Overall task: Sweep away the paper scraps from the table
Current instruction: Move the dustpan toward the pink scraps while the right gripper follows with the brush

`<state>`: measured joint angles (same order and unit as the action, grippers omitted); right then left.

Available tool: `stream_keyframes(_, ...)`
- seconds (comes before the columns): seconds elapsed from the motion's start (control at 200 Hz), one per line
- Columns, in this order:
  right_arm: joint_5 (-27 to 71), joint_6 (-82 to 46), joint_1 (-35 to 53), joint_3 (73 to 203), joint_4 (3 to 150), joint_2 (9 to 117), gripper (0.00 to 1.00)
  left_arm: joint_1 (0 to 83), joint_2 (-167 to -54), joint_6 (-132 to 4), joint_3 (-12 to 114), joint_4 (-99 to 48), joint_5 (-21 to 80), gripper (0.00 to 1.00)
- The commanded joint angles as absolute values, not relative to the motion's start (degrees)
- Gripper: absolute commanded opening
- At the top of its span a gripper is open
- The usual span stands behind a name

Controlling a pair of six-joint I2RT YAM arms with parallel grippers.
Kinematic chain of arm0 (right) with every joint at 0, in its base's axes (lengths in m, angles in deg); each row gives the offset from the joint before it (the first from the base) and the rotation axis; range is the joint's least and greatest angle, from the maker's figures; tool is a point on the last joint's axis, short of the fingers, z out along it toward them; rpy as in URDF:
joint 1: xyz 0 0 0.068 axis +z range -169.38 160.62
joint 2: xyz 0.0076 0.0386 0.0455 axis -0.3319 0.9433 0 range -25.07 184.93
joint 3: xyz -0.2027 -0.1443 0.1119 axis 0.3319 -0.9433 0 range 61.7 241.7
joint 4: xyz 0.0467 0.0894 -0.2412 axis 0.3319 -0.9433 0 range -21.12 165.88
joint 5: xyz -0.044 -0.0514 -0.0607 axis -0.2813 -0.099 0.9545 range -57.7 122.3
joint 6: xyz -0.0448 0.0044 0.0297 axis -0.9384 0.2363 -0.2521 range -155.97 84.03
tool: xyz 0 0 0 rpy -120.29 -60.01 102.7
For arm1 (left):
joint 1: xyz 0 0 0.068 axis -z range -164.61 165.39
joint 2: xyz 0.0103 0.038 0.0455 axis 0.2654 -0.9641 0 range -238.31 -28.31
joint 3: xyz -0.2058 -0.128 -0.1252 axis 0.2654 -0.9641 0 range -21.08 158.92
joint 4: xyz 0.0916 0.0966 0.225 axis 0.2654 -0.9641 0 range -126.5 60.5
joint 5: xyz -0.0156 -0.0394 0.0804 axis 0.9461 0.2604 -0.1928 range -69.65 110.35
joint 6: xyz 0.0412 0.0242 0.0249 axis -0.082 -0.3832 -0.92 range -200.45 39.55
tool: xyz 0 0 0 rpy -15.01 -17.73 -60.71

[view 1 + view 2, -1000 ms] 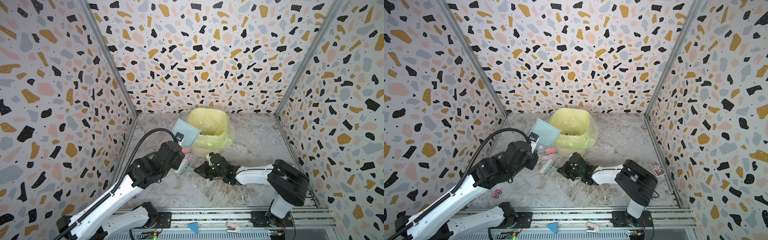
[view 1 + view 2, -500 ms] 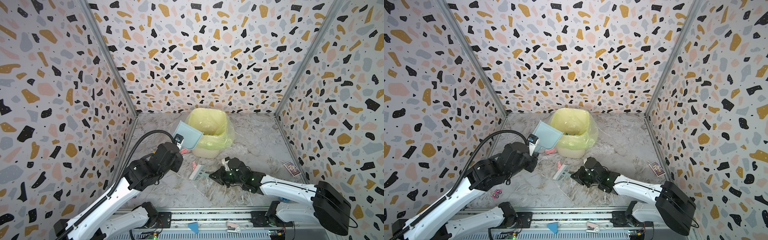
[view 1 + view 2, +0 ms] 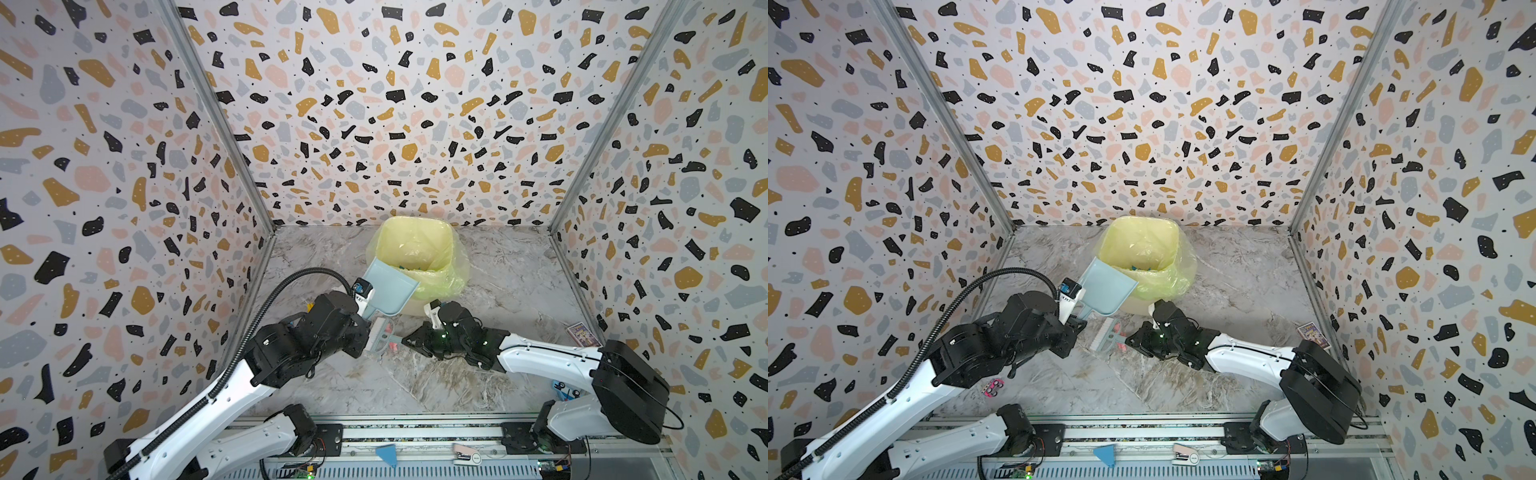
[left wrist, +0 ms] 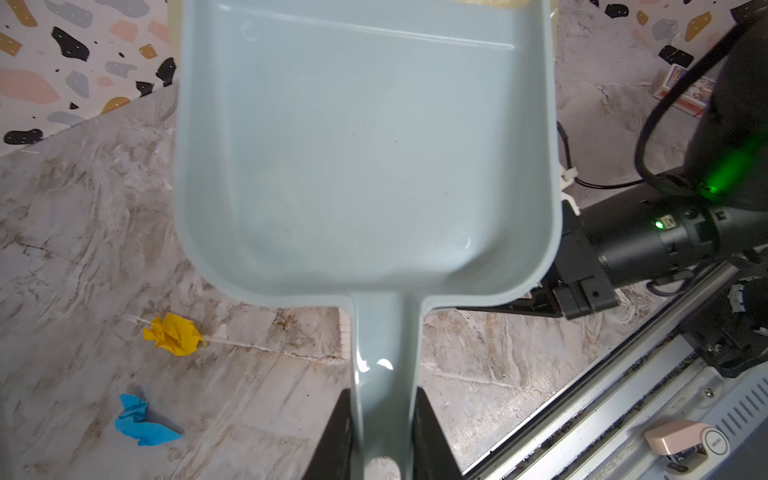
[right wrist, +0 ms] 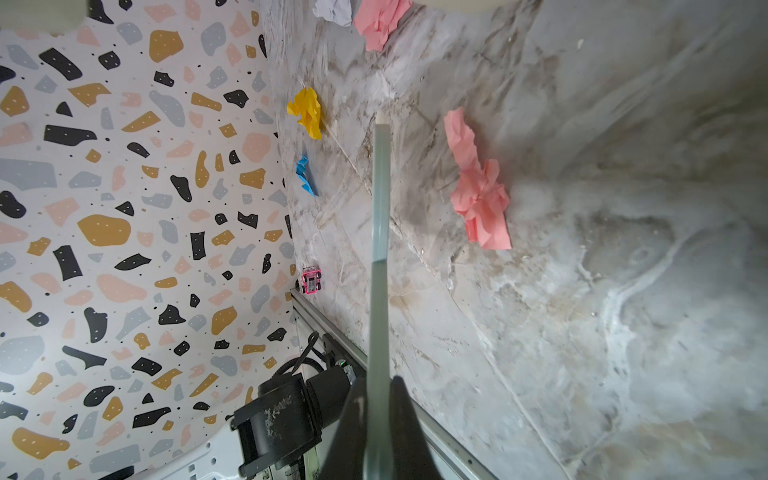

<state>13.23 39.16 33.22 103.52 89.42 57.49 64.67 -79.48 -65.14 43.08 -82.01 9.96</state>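
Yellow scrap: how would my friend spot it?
Find the marble table near the speckled wall. Two crumpled scraps lie close together there, away from the pink scraps. The yellow scrap is the sunny one; its neighbour is the blue scrap.

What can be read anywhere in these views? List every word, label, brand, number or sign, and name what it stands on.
No text here can be read with certainty.
Card box by the right wall: printed picture and lettering, too small and blurred to read in every view.
Stapler on the front rail: round badge with short lettering, too blurred to read.
Left wrist camera: blue sticker and white label, too small to read.
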Motion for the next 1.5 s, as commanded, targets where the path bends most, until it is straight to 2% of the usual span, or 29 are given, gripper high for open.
stream_keyframes(0.0,12.48,37.41,32.06,105.68,91.43,60.04,0.0,66.36,-79.21,-62.52,40.44,-81.1,13.14,0.2)
stream_keyframes(0.215,10.31,37.28,30.77,102.5,87.69,58.33,0.0,69.49,-79.48,-60.0,37.2,-78.45,15.5,0.2)
stream_keyframes(0.526,9.43,30.77,25.0,94.84,61.42,38.59,0.0,73.11,-79.28,-58.45,32.94,-77.57,18.33,0.2)
stream_keyframes(0.751,10.55,25.53,18.92,99.26,44.78,28.21,0.0,75.01,-79.72,-57.3,30.87,-76.38,18.72,0.2)
stream_keyframes(0.876,10.43,21.69,17.98,104.41,40.54,29.1,0.0,76.62,-80.38,-56.64,29.65,-76.07,18.64,0.2)
stream_keyframes(0.991,6.29,20.67,18.53,105.29,45.07,31.58,0.0,77.09,-80.76,-56.79,29.76,-75.99,18.34,0.2)
stream_keyframes(1.126,5.77,17.24,20.04,106.03,46.6,36.51,0.0,77.42,-81.54,-57.32,29.81,-76.6,18.41,0.2)
stream_keyframes(1.282,10.26,7.98,18.51,110.46,35.96,40.83,0.0,77.7,-81.79,-57.4,29.46,-77.52,18.31,0.2)
stream_keyframes(1.492,17.12,-0.09,14.13,116.68,23.2,41.38,0.0,79.05,-84.57,-57.91,27.75,-76.41,19.56,0.2)
